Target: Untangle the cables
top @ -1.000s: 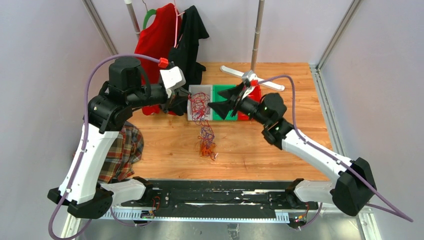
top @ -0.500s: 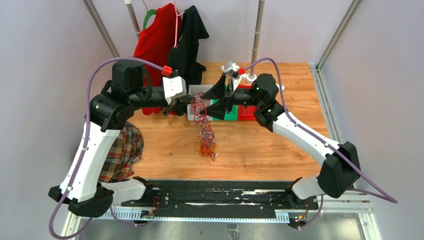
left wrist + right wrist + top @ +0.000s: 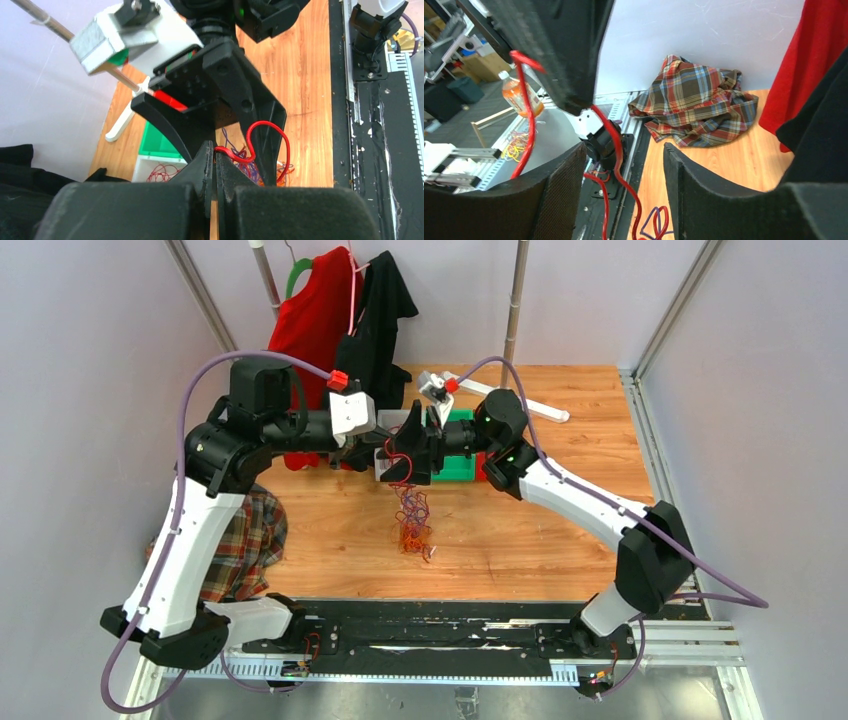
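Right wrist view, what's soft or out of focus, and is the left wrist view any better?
Right wrist view: the right pincer looms dark and soft, the plaid shirt sharp. Left wrist view: the left pincer blurs, the red cable is crisp.

cables (image 3: 412, 525): red, orange, purple | crumpled shirt (image 3: 696, 102): plaid | bin (image 3: 458, 470): green | hanging top (image 3: 315, 315): red

A plaid shirt (image 3: 240, 540) lies on the wooden table's (image 3: 540, 540) left edge, a red garment (image 3: 315, 315) hanging behind.
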{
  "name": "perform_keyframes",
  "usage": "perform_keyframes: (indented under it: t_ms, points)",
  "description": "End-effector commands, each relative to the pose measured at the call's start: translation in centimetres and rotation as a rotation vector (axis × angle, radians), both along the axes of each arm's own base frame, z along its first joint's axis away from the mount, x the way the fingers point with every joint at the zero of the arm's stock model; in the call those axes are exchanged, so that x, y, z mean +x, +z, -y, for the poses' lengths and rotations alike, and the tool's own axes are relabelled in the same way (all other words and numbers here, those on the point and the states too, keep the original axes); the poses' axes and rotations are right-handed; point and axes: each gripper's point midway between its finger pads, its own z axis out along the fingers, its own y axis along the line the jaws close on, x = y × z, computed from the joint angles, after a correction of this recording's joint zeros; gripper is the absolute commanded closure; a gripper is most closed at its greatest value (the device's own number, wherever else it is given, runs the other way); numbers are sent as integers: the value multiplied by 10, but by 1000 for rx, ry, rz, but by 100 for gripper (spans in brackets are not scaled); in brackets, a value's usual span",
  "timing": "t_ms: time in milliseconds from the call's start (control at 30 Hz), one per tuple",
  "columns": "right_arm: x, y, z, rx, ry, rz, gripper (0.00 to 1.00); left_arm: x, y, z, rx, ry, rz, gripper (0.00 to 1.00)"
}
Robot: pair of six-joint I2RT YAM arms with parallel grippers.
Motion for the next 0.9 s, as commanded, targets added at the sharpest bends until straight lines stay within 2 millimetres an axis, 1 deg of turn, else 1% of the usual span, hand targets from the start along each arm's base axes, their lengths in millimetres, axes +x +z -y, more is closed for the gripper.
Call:
perform_keyframes:
  t_ms: [0,33,100,200,333,500,567,700,800,867]
  points:
    - [-4,13,-11,39,35,7,48,-11,20,4,-38,-46,39,100]
    - [0,9,-14,34,20,-4,55,-13,23,4,-45,-51,41,100]
    - [7,2,-15,29,-14,-11,64,-17,30,4,-61,-63,41,100]
    - [21,-18,-18,2,-87,-29,71,-29,43,6,-98,-99,30,100]
    - [42,-53,-19,-55,-215,-49,80,-40,62,8,-141,-136,17,100]
    - [58,-100,-16,-106,-326,-108,90,-49,86,5,-175,-146,67,100]
    - [64,-118,-16,-126,-365,-132,92,-51,96,4,-188,-147,83,100]
    - [70,-149,-14,-160,-416,-170,93,-55,115,3,-220,-143,123,100]
    - [73,-168,-11,-184,-444,-189,91,-50,133,1,-264,-107,178,100]
    - [72,-182,-9,-206,-457,-204,90,-47,148,-1,-310,-78,224,100]
